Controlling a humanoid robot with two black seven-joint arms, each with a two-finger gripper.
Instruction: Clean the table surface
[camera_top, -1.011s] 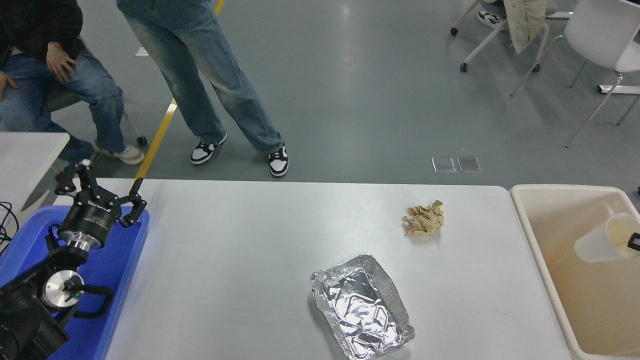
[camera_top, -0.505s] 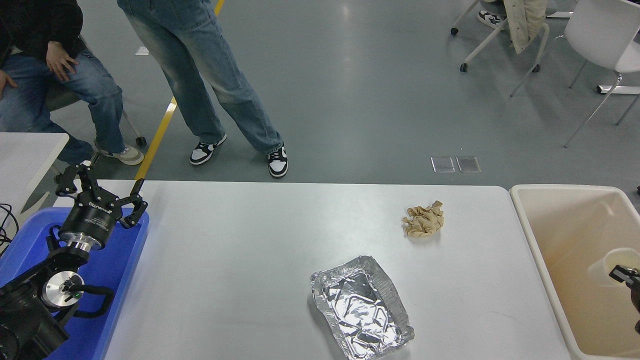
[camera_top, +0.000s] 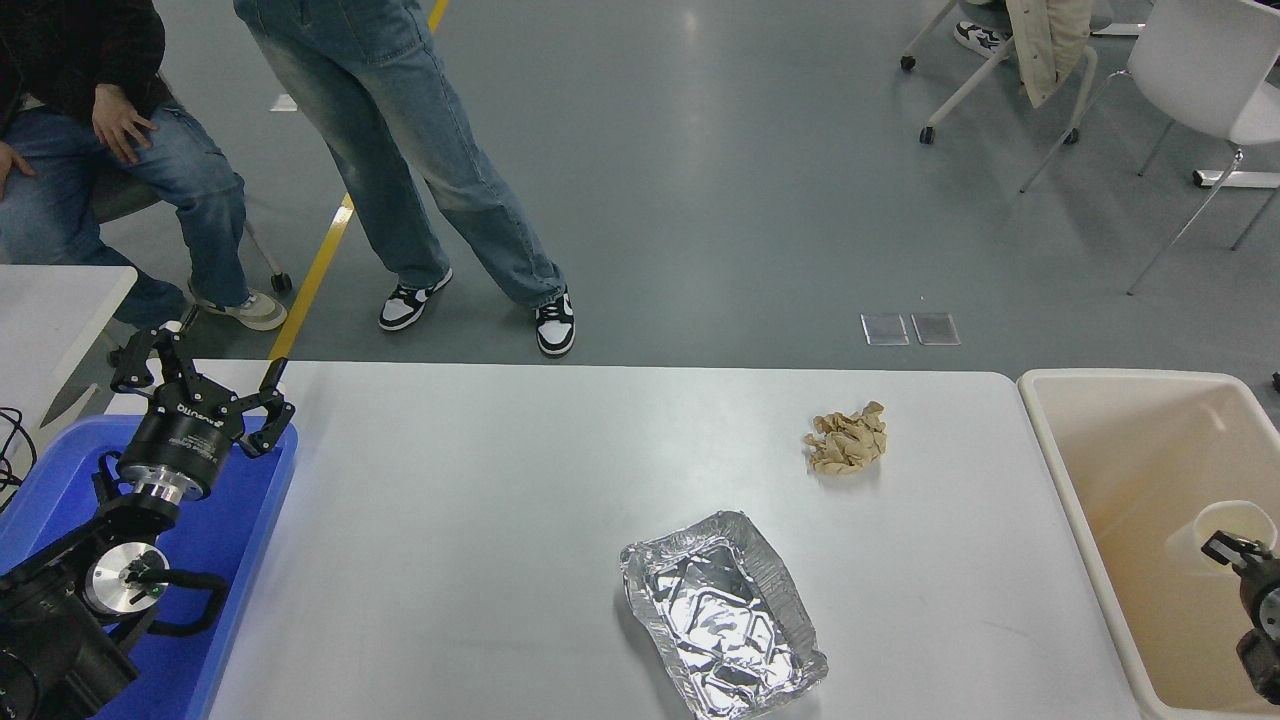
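One foil tray (camera_top: 722, 628), one crumpled paper wad (camera_top: 846, 438) on table surface (camera_top: 480, 540), left pincer (camera_top: 200, 385) spread empty, right pincer (camera_top: 1238, 553) unclear

The table surface (camera_top: 480, 520) held a foil tray (camera_top: 722, 628) near the front and crumpled brown paper (camera_top: 846, 438) farther right.

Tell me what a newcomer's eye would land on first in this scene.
Most striking is the crumpled foil tray, shining at the near middle of the table surface. Behind it to the right lies a wad of brown paper. At the right edge, the right hand hangs over a beige bin with a white cup inside.
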